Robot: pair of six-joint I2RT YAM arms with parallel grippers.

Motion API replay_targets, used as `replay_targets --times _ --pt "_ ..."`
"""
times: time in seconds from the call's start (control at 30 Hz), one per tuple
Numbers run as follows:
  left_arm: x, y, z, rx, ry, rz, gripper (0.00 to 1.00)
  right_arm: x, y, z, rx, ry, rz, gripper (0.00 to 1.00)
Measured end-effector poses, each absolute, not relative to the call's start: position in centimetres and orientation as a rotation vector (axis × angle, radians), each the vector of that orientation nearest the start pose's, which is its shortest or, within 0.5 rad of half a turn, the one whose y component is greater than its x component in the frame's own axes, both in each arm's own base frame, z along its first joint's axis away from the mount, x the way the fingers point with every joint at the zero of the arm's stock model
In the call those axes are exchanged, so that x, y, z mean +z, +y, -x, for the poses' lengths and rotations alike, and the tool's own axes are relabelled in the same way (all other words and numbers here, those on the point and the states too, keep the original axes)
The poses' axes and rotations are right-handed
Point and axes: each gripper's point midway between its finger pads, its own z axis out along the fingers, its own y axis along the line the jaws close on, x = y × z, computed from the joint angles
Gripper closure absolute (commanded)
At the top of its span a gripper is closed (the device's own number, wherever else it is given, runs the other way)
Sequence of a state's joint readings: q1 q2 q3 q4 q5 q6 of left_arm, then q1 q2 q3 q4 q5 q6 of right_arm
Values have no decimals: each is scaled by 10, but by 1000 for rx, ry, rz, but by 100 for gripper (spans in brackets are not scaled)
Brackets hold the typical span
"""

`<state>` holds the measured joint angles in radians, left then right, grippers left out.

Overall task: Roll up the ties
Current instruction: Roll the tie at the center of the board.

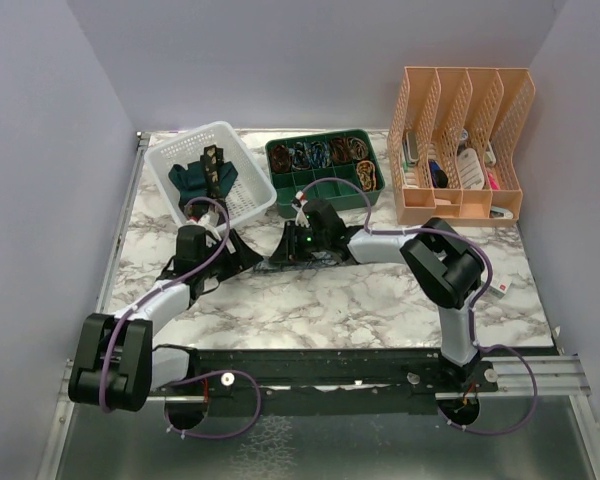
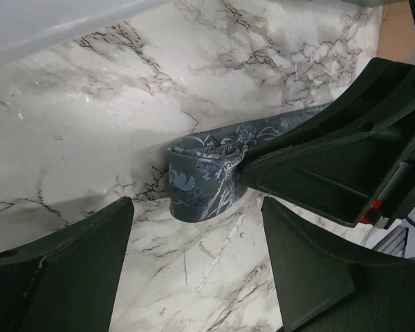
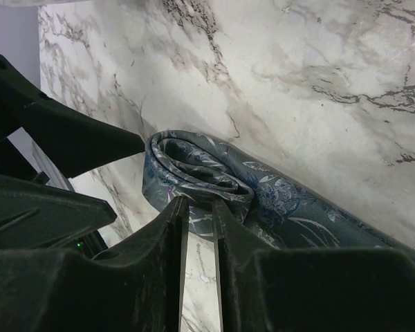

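My right gripper [image 3: 200,205] has its fingers drawn close together, nipping a fold of the blue-grey tie [image 3: 194,173] at the open end of its roll. The tie is only partly rolled. The coil stands on its edge on the marble table [image 1: 380,300], between my two grippers, and the unrolled tail lies flat, running away past my right fingers. My left gripper [image 2: 195,214] faces the coil from the other side with its fingers spread wide. It holds nothing, and the coil sits just beyond its tips, without touching either finger. At the back left of the table, the teal tie [image 1: 188,180] and the black-brown tie [image 1: 215,165] lie loosely heaped in the white basket [image 1: 195,133]. The green tray [image 1: 325,136] of compartments sits just beside it.
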<state>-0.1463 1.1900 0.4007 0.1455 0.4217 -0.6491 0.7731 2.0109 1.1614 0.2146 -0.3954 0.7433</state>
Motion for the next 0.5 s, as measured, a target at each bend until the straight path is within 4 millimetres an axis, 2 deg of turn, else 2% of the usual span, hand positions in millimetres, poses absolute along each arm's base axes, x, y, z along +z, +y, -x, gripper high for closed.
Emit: replay_targets --times 0.5 --pt "49 -154 -281 -960 2305 234 32 47 415 -296 1208 2448 283 73"
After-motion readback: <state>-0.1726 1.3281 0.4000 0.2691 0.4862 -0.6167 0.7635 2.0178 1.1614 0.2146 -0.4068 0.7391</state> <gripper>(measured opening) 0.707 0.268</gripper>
